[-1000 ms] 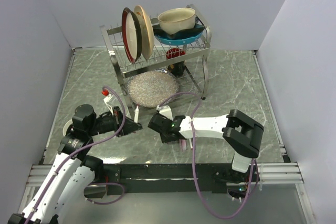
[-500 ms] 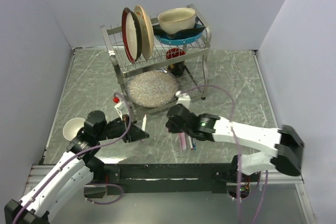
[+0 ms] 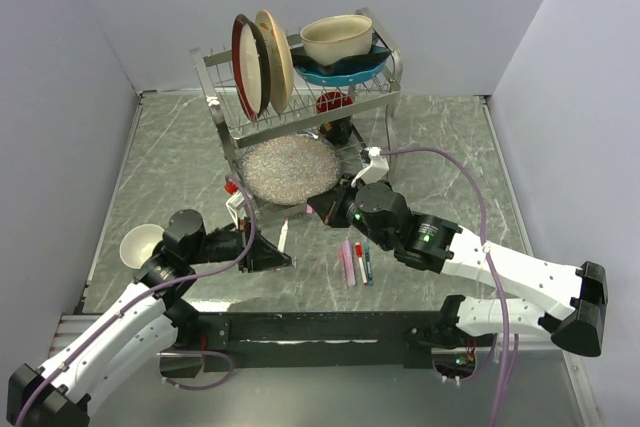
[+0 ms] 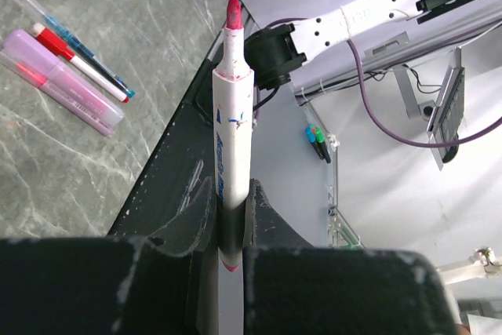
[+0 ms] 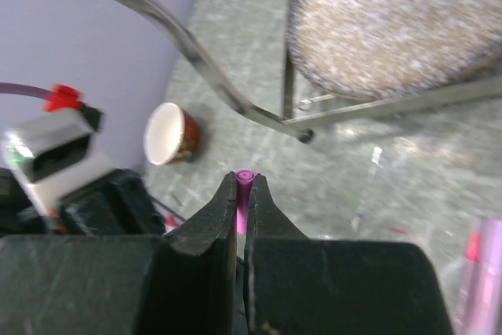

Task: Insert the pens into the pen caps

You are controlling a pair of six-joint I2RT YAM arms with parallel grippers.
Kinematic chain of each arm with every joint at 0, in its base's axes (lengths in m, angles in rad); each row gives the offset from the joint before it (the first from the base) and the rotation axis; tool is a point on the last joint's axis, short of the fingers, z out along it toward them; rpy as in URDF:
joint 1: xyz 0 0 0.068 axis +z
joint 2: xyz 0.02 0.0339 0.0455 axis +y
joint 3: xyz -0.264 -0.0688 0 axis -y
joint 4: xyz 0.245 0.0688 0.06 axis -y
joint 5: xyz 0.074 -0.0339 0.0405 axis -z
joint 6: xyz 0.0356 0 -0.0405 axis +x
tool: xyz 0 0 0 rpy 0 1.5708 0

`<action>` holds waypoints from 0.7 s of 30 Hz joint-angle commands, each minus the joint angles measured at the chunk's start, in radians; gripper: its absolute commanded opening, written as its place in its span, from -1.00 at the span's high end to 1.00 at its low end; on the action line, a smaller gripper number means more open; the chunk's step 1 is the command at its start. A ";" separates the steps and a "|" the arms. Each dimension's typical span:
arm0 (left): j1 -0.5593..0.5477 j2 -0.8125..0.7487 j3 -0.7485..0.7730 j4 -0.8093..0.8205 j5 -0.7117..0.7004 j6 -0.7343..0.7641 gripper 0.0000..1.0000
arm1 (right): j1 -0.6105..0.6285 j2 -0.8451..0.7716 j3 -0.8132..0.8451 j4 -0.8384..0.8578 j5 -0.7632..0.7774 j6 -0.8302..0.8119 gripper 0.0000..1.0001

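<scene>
– As seen from the left wrist, holds what in the left gripper [image 4: 231, 229]?

– Holds the whitish pen [image 4: 232, 115]. Clamps it near its lower end, fingers narrowed onto the barrel on both sides. Holds it upright, crosswise to the fingers, red tip uppermost.

– And elsewhere in that view?

– Shows four more pens on the table [image 4: 47, 186], ahead and to the left of that claw, well apart from it. Includes two pink pens [image 4: 63, 92], the red-capped pen [image 4: 78, 59] and the blue pen [image 4: 108, 81], side by side and roughly parallel.

– Seen from the right wrist, grips what?

– Pinches the pink cap [image 5: 245, 176] in the right gripper [image 5: 244, 186]. Shuts almost fully on it, with only the cap's open end showing above the fingertips.

– Faces what beyond those fingertips?

– Faces the dish rack [image 5: 235, 100] and the speckled plate [image 5: 392, 29] ahead and to the right, and a small cup [image 5: 174, 132] ahead and to the left.

– From above, places the two claws how?

– Places them near each other but apart, the whitish pen's tip upwards. Sets the four loose pens just on the near side of the right gripper, on its base side.
</scene>
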 commanded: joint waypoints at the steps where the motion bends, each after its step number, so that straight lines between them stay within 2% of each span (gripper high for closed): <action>1: -0.004 -0.008 -0.009 0.080 0.040 -0.023 0.98 | -0.004 0.004 0.030 0.156 -0.004 0.019 1.00; 9: -0.004 -0.013 -0.003 0.059 0.024 -0.012 0.98 | 0.001 0.062 0.087 0.175 -0.030 0.023 1.00; 21: -0.004 -0.028 -0.009 0.059 0.011 -0.017 0.98 | 0.032 0.074 0.052 0.196 -0.042 0.053 1.00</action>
